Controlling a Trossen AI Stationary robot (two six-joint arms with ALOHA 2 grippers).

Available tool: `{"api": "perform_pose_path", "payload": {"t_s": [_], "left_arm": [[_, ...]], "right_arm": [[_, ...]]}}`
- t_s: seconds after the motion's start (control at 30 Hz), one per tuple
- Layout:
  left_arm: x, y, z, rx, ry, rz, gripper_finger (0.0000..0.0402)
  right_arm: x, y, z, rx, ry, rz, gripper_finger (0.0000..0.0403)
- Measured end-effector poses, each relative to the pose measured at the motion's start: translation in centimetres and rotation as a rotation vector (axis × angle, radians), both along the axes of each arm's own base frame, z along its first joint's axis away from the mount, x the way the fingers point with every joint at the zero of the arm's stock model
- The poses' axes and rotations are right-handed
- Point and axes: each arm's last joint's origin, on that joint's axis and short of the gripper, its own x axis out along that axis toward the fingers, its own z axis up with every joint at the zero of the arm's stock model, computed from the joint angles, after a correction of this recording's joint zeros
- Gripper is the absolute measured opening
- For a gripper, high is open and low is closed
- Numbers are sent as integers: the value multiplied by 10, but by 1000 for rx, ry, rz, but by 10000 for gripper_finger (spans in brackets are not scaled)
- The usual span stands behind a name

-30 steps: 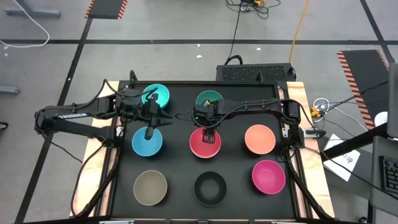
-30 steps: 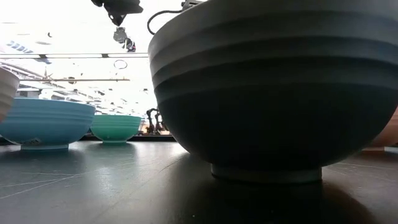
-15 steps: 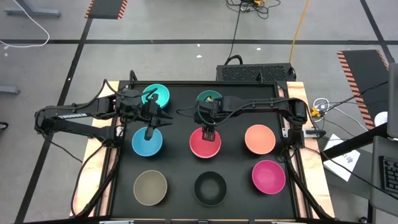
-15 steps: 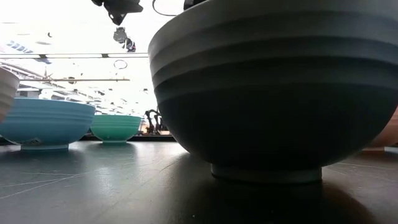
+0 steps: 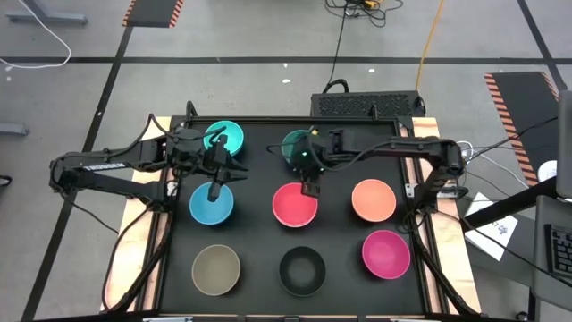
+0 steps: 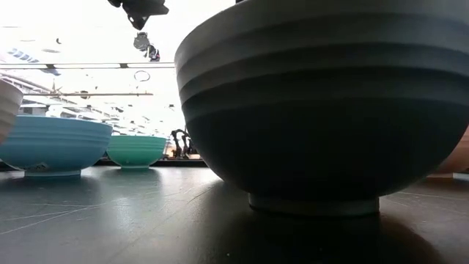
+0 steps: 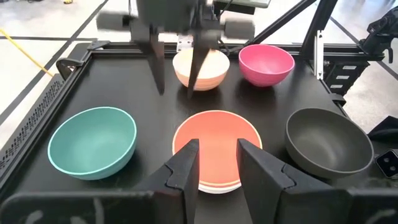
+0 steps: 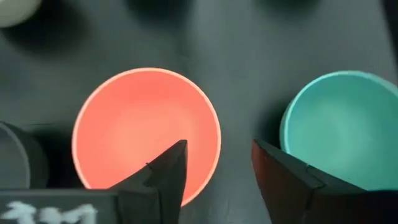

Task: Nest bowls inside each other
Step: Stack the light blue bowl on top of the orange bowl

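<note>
We see nine bowls on the dark surface, only the red one nested in a pale one, so the nesting looks barely begun. Taking the red bowl as centre: blue lies left of it, orange right, black in front, dark green behind. The right jaws hang spread over its far rim, empty. The left jaws hover beside the blue bowl, slightly parted, gripping nothing. Every bowl but the red one remains to be stacked
</note>
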Motion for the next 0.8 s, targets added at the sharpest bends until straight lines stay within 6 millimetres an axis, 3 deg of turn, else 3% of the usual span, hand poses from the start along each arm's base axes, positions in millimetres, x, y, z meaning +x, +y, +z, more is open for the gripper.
{"api": "perform_pose_path", "payload": {"t_s": [0.1, 0.2, 0.27, 0.4, 0.67, 0.8], "left_arm": [[0, 0, 0, 0, 0, 0, 108], [0, 0, 0, 1, -1, 1, 108], [0, 0, 1, 5, -6, 8, 108], [0, 1, 1, 6, -7, 10, 108], [1, 1, 1, 7, -16, 10, 108], [1, 1, 2, 8, -22, 10, 108]], "right_arm": [[-13, 2, 19, -28, -55, 35, 115], [-23, 3, 33, -46, -100, 54, 37], [-28, 4, 39, -57, -115, 68, 12], [-40, 7, 49, -85, -133, 71, 2], [-57, 9, 37, -100, -175, 76, 0], [-75, 10, 42, -120, -277, 76, 0]]}}
